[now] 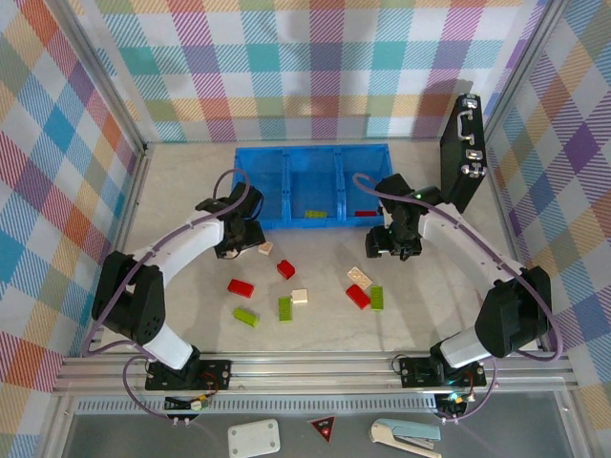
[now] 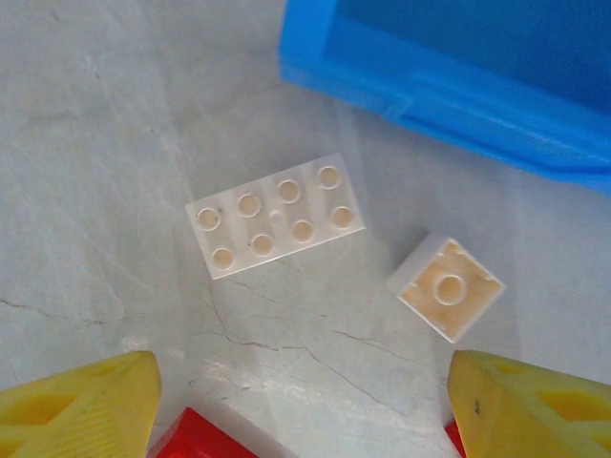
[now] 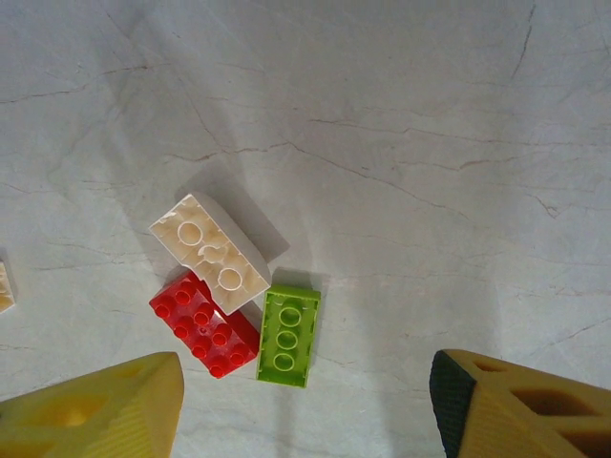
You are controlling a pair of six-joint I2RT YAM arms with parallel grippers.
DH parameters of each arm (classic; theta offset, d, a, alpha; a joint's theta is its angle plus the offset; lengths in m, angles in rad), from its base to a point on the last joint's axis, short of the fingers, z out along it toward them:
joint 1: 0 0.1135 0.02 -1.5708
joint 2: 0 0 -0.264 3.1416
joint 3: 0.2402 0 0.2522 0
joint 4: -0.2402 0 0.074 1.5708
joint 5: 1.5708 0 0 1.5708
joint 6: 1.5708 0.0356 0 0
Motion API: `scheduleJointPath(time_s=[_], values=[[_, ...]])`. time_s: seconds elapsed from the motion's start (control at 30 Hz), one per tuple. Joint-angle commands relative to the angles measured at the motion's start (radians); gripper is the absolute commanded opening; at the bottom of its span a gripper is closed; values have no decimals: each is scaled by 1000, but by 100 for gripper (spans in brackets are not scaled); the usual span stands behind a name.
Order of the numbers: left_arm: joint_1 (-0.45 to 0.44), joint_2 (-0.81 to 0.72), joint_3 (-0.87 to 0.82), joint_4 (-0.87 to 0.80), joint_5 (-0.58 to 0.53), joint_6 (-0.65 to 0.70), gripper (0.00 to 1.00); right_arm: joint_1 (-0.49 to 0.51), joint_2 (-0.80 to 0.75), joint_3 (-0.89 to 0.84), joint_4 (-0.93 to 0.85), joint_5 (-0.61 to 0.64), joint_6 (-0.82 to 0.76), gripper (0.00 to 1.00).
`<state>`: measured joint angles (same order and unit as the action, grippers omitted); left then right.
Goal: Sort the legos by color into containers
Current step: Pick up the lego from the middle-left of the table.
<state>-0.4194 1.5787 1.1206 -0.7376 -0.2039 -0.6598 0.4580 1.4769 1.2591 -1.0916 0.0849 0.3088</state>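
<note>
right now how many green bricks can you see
4 green bricks: one in the bin's middle compartment, two on the table near the front, one beside a red brick. More may be hidden.

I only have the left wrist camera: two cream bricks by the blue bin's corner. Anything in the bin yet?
Observer: Yes, from above: a green brick in the middle compartment of the bin, a red brick in its right one.
Operator: What's the right gripper doing?
Observer: The right gripper is open, empty, facing a touching cluster: cream brick, loose red brick, loose green brick.
</note>
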Motion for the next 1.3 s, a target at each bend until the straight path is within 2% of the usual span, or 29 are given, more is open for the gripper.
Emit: scheduleJointPath(time_s=[0.0, 0.3, 0.73, 1.27], values=[[21, -23, -45, 64, -23, -63, 80, 8, 11, 34, -23, -6, -20, 70], [44, 20, -113, 203, 26, -70, 86, 11, 5, 32, -35, 4, -24, 70], [60, 111, -100, 226, -21, -62, 86, 11, -3, 22, -45, 23, -22, 71], [76, 179, -76, 256, -20, -35, 82, 13, 14, 28, -44, 24, -24, 71]])
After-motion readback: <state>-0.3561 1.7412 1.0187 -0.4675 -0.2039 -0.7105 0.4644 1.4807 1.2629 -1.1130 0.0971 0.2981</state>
